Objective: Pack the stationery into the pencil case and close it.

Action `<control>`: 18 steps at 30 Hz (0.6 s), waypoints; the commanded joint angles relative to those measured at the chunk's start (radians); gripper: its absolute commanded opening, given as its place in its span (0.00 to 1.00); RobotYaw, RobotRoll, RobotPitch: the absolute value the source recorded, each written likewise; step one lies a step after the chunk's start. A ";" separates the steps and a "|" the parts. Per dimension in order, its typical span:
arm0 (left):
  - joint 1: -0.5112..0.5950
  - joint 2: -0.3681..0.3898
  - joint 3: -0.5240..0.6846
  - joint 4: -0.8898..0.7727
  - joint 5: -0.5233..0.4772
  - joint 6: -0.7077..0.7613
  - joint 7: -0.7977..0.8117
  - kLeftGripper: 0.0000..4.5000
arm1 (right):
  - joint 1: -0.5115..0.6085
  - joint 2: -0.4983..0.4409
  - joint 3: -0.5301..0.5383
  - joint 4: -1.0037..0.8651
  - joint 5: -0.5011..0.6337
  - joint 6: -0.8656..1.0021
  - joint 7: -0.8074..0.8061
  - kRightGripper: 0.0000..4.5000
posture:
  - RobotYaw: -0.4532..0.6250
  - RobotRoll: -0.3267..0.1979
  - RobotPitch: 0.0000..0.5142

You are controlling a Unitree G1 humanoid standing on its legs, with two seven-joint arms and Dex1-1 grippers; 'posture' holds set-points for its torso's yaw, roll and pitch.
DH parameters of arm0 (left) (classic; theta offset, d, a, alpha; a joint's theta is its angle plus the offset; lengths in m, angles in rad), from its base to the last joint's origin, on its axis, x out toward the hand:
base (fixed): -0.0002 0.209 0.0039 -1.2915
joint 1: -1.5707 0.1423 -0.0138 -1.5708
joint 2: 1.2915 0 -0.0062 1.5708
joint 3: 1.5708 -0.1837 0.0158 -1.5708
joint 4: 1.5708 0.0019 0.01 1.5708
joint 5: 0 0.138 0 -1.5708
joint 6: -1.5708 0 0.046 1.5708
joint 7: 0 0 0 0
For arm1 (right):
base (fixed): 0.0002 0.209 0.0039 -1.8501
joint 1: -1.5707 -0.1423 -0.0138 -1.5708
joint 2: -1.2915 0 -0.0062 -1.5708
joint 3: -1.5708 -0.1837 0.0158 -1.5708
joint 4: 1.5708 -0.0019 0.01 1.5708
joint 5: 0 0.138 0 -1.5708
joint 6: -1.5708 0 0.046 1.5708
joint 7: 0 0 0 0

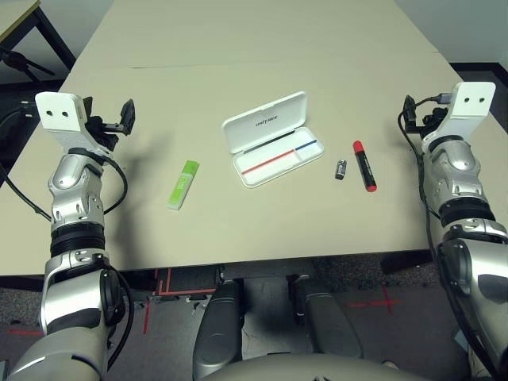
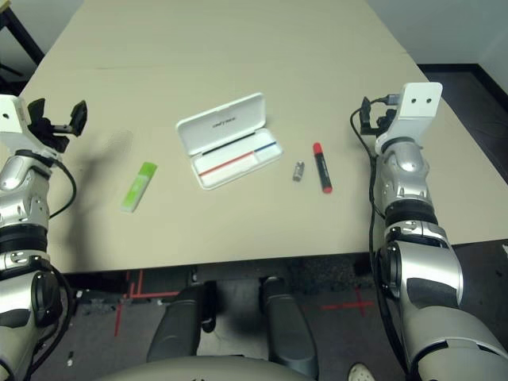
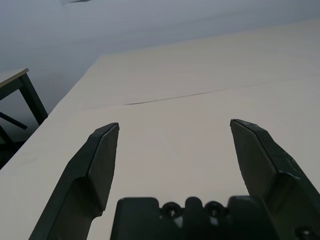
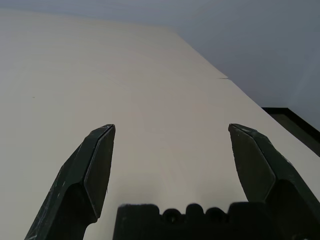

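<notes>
On the beige table [image 1: 238, 48]: one open pencil case [image 1: 274, 139] mid-table, long axis running diagonally, lid on the far side, plus three loose stationery items: one green-white stick [image 1: 183, 185] to its left, one small grey piece [image 1: 340, 169] and one red-black marker [image 1: 364, 165] to its right, all roughly pointing away from the robot. The lid logo reads UNITREE. Left gripper [image 3: 174, 131] and right gripper [image 4: 171, 131] are spread wide and empty, out at the table's sides.

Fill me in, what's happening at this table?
Nothing is being handled yet. The left gripper and right gripper are open and empty, raised at the table's sides. The pencil case lies open mid-table; the green stick, small grey piece and red marker lie outside it.
</notes>
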 commanded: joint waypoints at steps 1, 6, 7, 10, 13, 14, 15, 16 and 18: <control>0.011 0.008 -0.001 0.012 0.005 -0.007 0.000 0.99 | -0.018 0.009 -0.009 0.018 0.000 0.001 -0.003 1.00 | 0.41 0.62 0.31; 0.009 -0.004 -0.006 0.014 0.006 -0.010 0.003 0.99 | -0.027 0.006 -0.009 0.029 -0.001 -0.002 0.003 1.00 | 0.40 0.62 0.33; 0.011 -0.007 -0.007 0.010 0.005 -0.008 0.003 0.99 | -0.025 0.005 -0.010 0.029 -0.001 -0.002 0.005 1.00 | 0.40 0.62 0.33; 0.022 -0.015 -0.009 -0.001 0.004 -0.005 -0.001 0.99 | -0.016 0.002 -0.010 0.024 -0.001 -0.003 0.009 1.00 | 0.40 0.62 0.34; 0.029 -0.014 -0.007 -0.001 0.003 -0.007 -0.005 0.99 | -0.007 0.001 -0.011 0.013 0.001 -0.001 0.012 1.00 | 0.39 0.62 0.35; 0.025 -0.010 -0.006 0.007 0.003 -0.007 -0.008 0.99 | -0.005 0.002 -0.011 0.008 0.001 0.001 0.013 1.00 | 0.39 0.62 0.35; 0.023 -0.007 -0.005 0.011 0.003 -0.007 -0.010 0.99 | -0.003 0.003 -0.011 0.003 0.002 0.003 0.013 1.00 | 0.39 0.62 0.36; 0.020 -0.004 -0.004 0.016 0.003 -0.007 -0.011 0.99 | -0.003 0.004 -0.010 0.000 0.002 0.005 0.014 1.00 | 0.39 0.62 0.36; 0.014 -0.002 -0.006 0.020 0.004 -0.008 -0.013 0.99 | -0.002 0.005 -0.007 -0.004 0.002 0.009 0.019 1.00 | 0.39 0.62 0.35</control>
